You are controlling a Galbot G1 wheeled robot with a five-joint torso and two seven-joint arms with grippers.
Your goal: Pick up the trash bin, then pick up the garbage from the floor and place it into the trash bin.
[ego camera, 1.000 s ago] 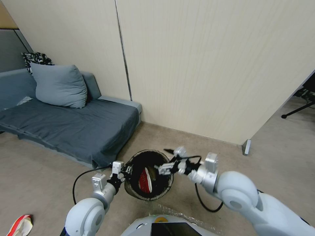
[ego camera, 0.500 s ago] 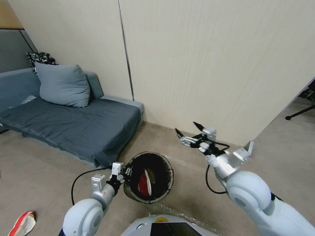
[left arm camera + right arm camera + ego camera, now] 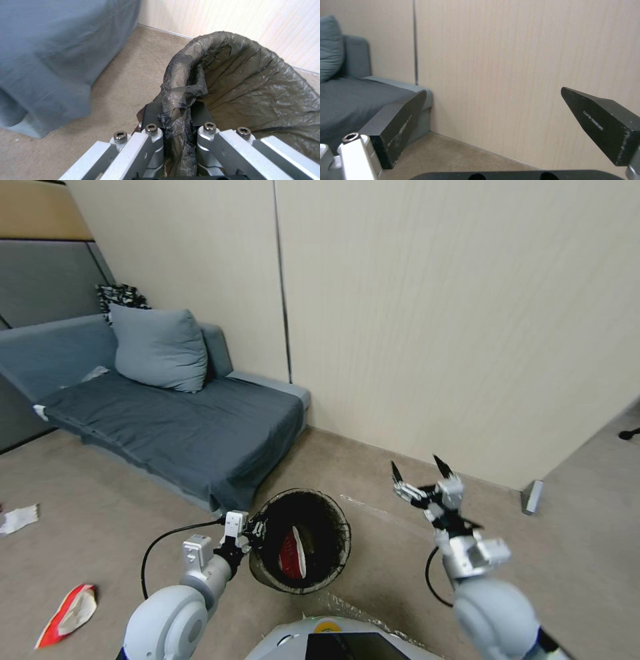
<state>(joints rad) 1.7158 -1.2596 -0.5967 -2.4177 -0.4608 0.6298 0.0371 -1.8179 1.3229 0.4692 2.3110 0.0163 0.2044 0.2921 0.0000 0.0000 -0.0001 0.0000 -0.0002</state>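
left gripper [image 3: 252, 528] jaws clamped on trash bin [image 3: 301, 540] rim, lower centre | right gripper [image 3: 420, 472] jaws wide open, empty, lower right | red wrapper [image 3: 292, 553] inside bin | left: wrapper [image 3: 67, 615], paper scrap [image 3: 19, 517] on floor, lower left

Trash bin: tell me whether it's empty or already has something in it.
Not empty. The trash bin, held at its rim by the left gripper, has a red-and-white wrapper lying inside against the dark liner. Whether more lies beneath, cannot tell.
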